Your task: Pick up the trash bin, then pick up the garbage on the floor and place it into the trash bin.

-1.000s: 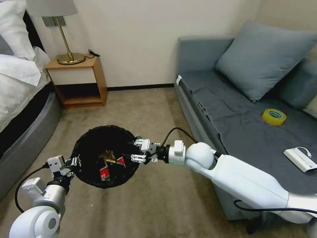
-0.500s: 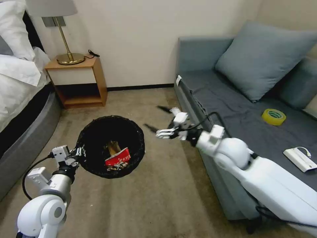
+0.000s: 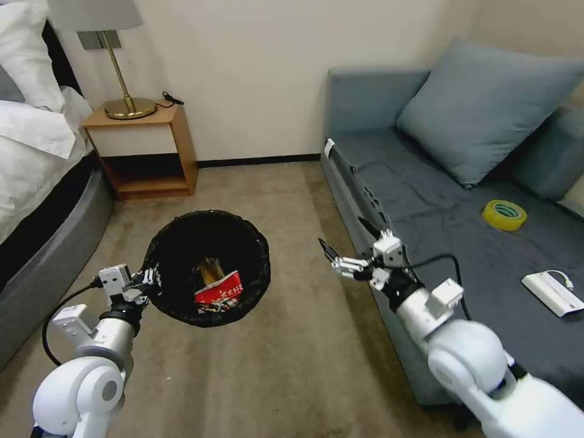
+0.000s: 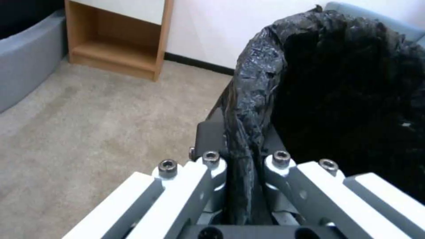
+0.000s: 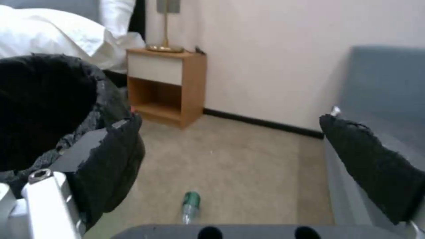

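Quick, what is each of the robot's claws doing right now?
Left gripper: closed on the trash bin rim.
Right gripper: open, holding nothing.

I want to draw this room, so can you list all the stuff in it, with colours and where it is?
trash bin: one, black bag lining, held above the carpet
snack packet: one, red and white, inside the bin
bottle: one, clear, green label, lying on the carpet
nightstand: one, wooden, by the wall
lamp: one, brass, on the nightstand
sofa: one, grey-blue
cushion: one, grey-blue, on the sofa
tape roll: one, yellow, on the sofa
white box: one, on the sofa
bed: one, white linen
left gripper: clamped on the bin's rim
right gripper: open, near the sofa
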Motion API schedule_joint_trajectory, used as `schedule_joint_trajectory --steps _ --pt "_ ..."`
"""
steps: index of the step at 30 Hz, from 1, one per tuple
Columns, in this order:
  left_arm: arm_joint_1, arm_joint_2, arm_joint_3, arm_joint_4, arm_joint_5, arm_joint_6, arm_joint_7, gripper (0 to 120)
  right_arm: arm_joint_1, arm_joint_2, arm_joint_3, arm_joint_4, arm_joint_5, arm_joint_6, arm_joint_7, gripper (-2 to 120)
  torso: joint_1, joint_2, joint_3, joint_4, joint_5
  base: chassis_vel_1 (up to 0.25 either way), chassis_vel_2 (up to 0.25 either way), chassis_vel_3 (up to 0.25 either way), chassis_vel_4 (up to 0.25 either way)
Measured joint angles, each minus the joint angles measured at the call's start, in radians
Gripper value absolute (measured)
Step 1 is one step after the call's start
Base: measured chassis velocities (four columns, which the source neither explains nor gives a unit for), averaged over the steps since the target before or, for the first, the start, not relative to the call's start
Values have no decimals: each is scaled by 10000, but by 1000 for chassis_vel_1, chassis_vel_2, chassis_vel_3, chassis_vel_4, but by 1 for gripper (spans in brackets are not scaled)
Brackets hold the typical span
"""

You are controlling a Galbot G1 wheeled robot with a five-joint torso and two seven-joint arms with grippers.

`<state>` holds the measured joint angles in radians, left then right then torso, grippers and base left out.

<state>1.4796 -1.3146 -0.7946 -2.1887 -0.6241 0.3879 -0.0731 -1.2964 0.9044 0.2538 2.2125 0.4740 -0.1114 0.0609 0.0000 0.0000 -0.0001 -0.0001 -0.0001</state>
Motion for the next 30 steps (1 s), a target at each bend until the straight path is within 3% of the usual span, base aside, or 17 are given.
schedule_joint_trajectory --steps 5,14,30 --pt "39 3 -184 66 -53 -8 -20 4 -181 453 142 -2 -496 -249 219 100 0 0 0 2 0 0 0 0 0" --pt "108 -24 -420 165 -174 -41 -68 4 -1266 1612 844 -166 -2702 -68 637 100 0 0 0 0 -1 0 0 0 0" --pt "118 77 -609 189 -376 -77 -38 4 -1648 2086 1164 -232 -2980 356 17 100 0 0 1 1 0 0 0 0 0"
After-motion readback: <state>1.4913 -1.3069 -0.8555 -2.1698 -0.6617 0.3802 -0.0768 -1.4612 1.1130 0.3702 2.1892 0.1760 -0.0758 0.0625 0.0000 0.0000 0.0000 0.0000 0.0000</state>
